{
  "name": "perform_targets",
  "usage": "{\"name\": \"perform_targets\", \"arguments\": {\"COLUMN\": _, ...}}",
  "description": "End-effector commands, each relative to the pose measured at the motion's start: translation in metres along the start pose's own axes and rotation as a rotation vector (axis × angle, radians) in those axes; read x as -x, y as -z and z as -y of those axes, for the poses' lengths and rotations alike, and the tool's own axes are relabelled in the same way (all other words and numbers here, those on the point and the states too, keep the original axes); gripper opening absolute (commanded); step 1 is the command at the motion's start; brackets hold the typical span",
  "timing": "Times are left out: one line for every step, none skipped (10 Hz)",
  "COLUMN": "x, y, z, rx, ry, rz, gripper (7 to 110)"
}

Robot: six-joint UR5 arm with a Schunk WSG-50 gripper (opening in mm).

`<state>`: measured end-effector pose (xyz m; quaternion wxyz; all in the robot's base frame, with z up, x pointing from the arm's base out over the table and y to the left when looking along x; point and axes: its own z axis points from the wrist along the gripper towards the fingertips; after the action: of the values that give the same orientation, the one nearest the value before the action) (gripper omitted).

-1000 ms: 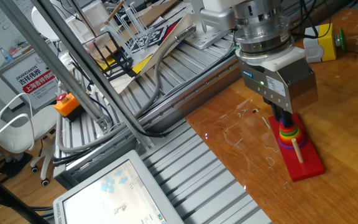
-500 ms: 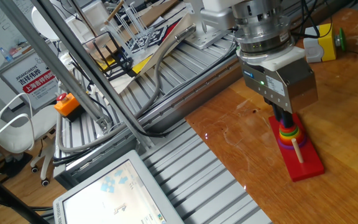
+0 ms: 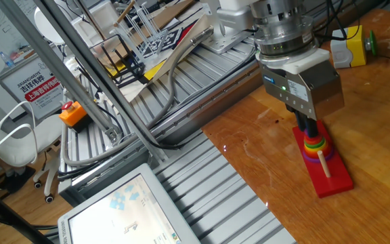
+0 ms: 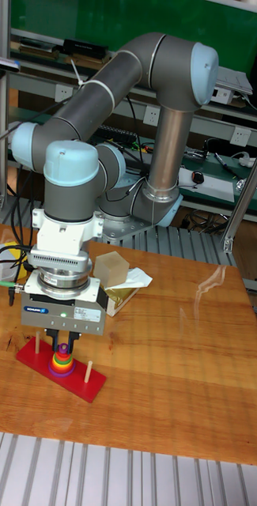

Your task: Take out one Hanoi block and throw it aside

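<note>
Grey two-finger gripper [image 4: 63, 341] hangs directly over the middle peg of the long red wooden peg base [image 4: 33, 357]; whether its dark fingers [image 3: 307, 129] grip cannot be told. Just beneath them, the large purple ring [image 3: 306, 156] lies lowest in the coloured stack.

Red Chinese characters are printed on a white sign [image 3: 38, 88] at left, too small to be read.
</note>
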<state>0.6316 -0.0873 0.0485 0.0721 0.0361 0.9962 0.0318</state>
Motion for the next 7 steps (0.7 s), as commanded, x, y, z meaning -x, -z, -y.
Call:
{"name": "perform_targets", "arguments": {"x": 0.002, "y": -0.003, "z": -0.004, "rx": -0.017, "ry": -0.014, "rz": 0.013, "gripper": 7}}
{"name": "perform_targets", "arguments": {"x": 0.004, "y": -0.004, "z": -0.01, "rx": -0.009, "ry": -0.019, "rz": 0.019, "gripper": 7}}
{"name": "perform_targets", "arguments": {"x": 0.004, "y": -0.001, "z": -0.011, "rx": 0.015, "ry": -0.016, "rz": 0.011, "gripper": 7}}
{"name": "perform_targets", "arguments": {"x": 0.002, "y": 0.005, "z": -0.006, "rx": 0.031, "ry": -0.008, "rz": -0.003, "gripper": 7}}
{"name": "perform_targets", "arguments": {"x": 0.001, "y": 0.013, "z": 0.002, "rx": 0.05, "ry": 0.003, "rz": -0.016, "gripper": 7}}
{"name": "perform_targets", "arguments": {"x": 0.0, "y": 0.019, "z": 0.01, "rx": 0.054, "ry": 0.015, "rz": -0.027, "gripper": 7}}
{"name": "perform_targets", "arguments": {"x": 0.0, "y": 0.022, "z": 0.012, "rx": 0.043, "ry": 0.012, "rz": -0.028, "gripper": 7}}
